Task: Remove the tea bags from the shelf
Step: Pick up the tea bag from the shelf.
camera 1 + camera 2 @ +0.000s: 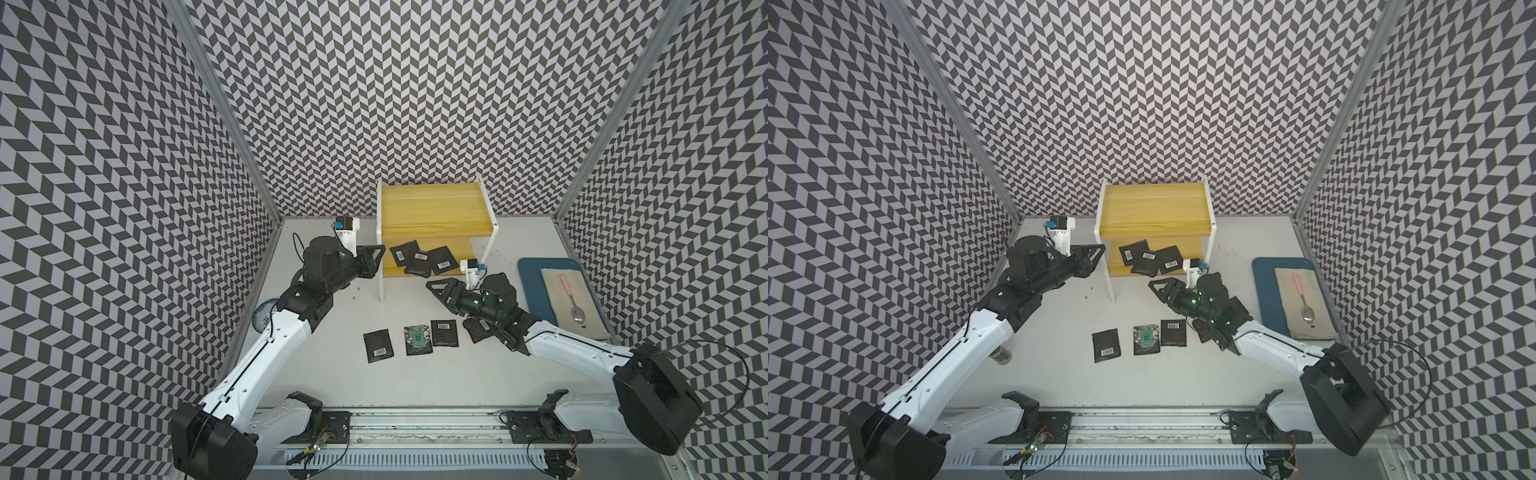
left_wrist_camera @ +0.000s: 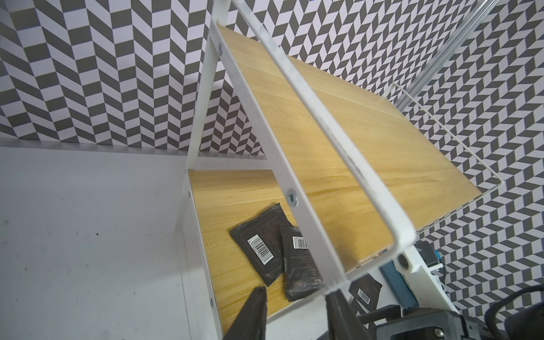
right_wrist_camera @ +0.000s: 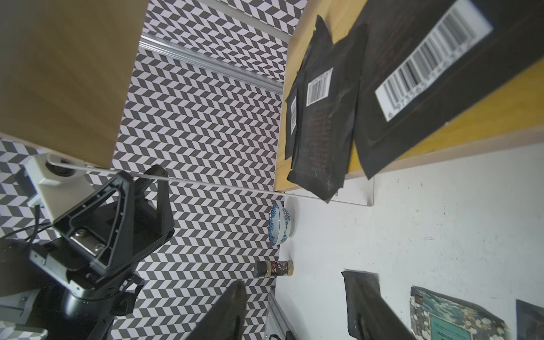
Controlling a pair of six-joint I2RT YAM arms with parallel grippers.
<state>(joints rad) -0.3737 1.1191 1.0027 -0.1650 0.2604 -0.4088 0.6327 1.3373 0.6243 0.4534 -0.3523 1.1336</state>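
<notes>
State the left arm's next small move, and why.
Probably ease the left end effector in over the lower board to the nearest tea bag: three tea bags lie on the shelf, and its jaws stand open and empty.

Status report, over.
Left gripper and right gripper open, empty. Three tea bags on lower board of shelf. Its white side frame beside left gripper.

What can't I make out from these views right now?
- Tea bags beside the table row: mostly under the right arm, both top views; count unclear.
- Third shelf tea bag: cut by the shelf frame, left wrist view.
- Spice jar: half under the left arm, a top view.
</notes>
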